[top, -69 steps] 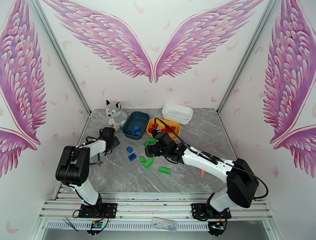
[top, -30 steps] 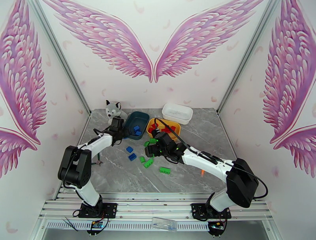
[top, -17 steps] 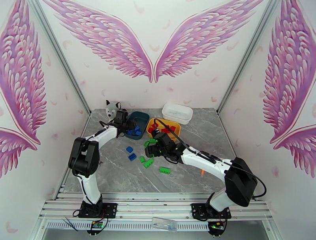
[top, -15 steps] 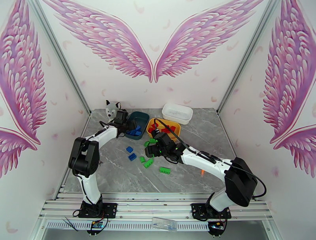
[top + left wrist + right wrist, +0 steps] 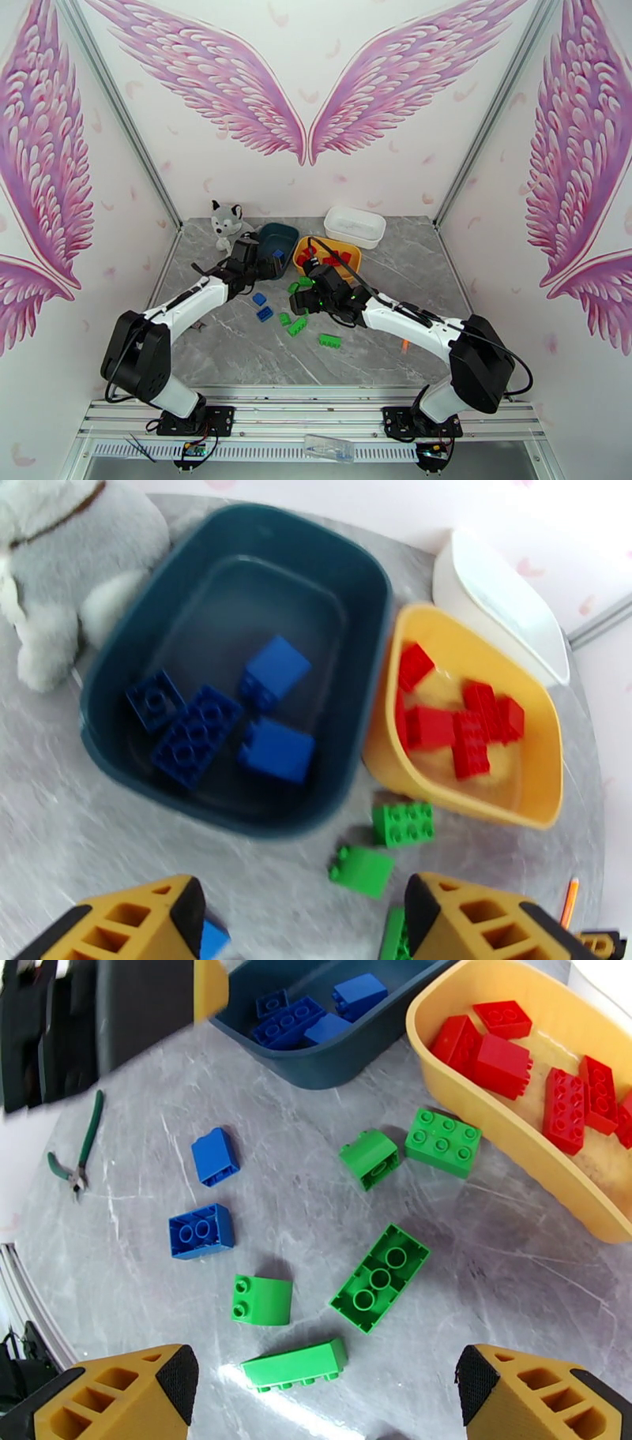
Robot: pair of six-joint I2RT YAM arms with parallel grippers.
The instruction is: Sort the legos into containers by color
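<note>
**Table** [image 5: 379, 355]: grey marbled top, with both arm bases at its near edge.

**Containers:**
- Dark teal-blue tub [image 5: 359, 717]: stands at far centre-left and holds four blue legos [image 5: 276, 665] lying loosely on its floor.
- Yellow tub [image 5: 381, 733]: stands just right of the teal-blue tub, and their walls seem to touch. It holds several red legos [image 5: 454, 729], bunched together.
- White tub [image 5: 505, 598]: stands beyond the yellow tub, to the far right. No brick can be made out in it.

**Loose legos on the table, near side of the tubs:**
- Six green legos [image 5: 380, 1277]: two lie just beside the yellow tub's near wall, and four lie nearer to the arms. One of these four is a long flat piece and one a narrow bar.
- Two blue legos [image 5: 201, 1231]: these lie left of the green ones, near each other but apart.

**Other items:**
- Plush husky [image 5: 55, 559]: sits at far left, against the teal-blue tub's left wall.
- Green-handled pliers [image 5: 75, 1157]: lie at the left side of the table, well apart from the bricks.

**Tools:**
- Left gripper [image 5: 300, 910]: is at the near edge of the teal-blue tub. Its jaws are parted and nothing is between them.
- Right gripper [image 5: 324, 1386]: is over the loose green legos. Its jaws are spread wide and grip nothing.
</note>
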